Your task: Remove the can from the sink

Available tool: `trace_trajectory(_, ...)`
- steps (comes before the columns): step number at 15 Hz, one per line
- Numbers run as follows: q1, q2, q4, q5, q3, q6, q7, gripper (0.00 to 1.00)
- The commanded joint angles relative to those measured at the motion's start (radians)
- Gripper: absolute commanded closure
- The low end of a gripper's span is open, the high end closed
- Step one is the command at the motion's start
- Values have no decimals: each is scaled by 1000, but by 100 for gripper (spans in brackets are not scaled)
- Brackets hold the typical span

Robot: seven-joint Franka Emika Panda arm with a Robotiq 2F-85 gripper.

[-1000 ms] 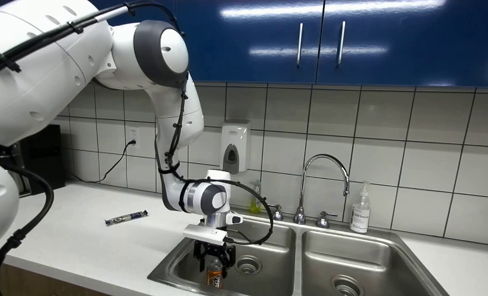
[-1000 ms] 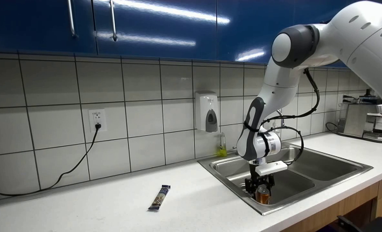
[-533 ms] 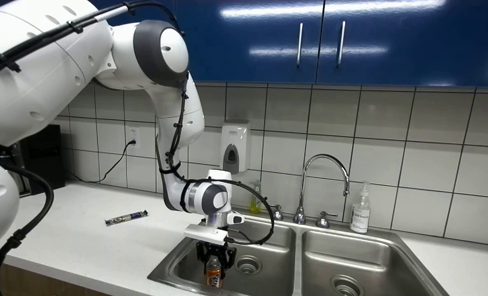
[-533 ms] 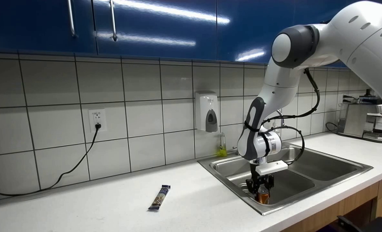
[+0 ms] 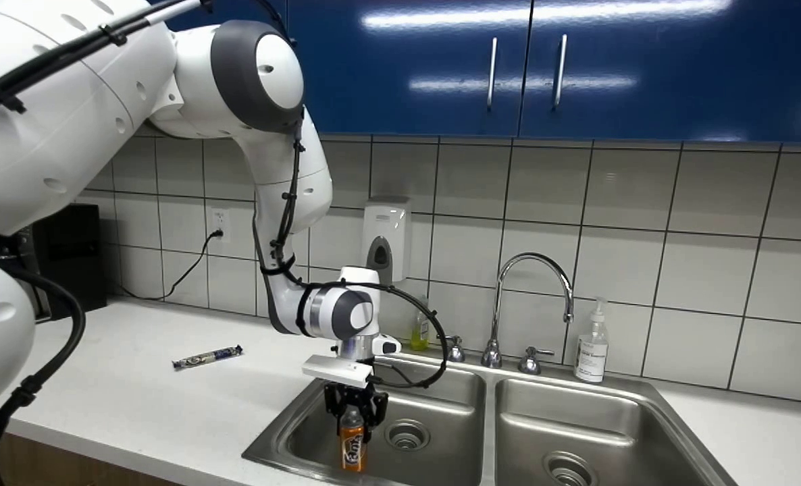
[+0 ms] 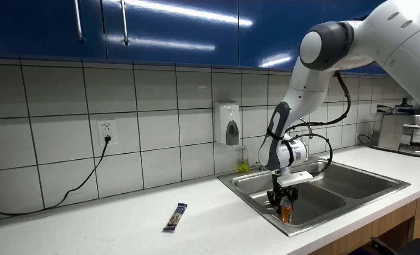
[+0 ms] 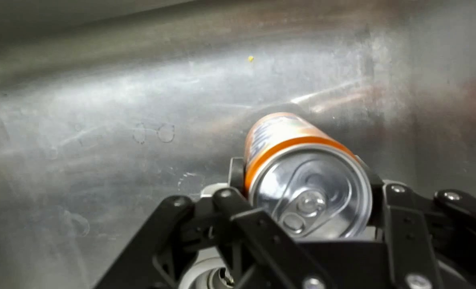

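The can (image 7: 298, 172) is clasped in the hand (image 5: 354, 426), with the fingers (image 7: 236, 176) closed against its two sides. It is held roughly upright within the sink (image 5: 489, 432), in the basin nearer the wrapped bar (image 5: 207, 358); whether its base is touching the basin floor cannot be told. In the wrist view its silver top and pull tab are turned toward the camera, and a small yellow speck (image 7: 251, 58) is seen on the steel beyond. The drain (image 5: 408, 435) is placed near the can. The sink is set into a white surface (image 5: 123, 398), on which the bar is laid well apart from the can. Along the sink's back edge are ranged the faucet (image 5: 497, 312), a pump bottle (image 5: 591, 351) and a yellow-green bottle (image 6: 244, 163). A dispenser (image 5: 386, 239) is mounted on the tiled wall (image 5: 630, 182), below blue cabinets (image 5: 407, 61).
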Motion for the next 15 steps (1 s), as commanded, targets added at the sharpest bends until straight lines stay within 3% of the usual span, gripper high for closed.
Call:
trace_trajectory(1, 26, -118, -28, -34, -18, -79, 54, 62)
trace_trajectory(7, -3, -254, -46, -51, 32, -250, -50, 62)
trace_trajectory(15, 0, -397, -89, -29, 87, -322, -136, 62)
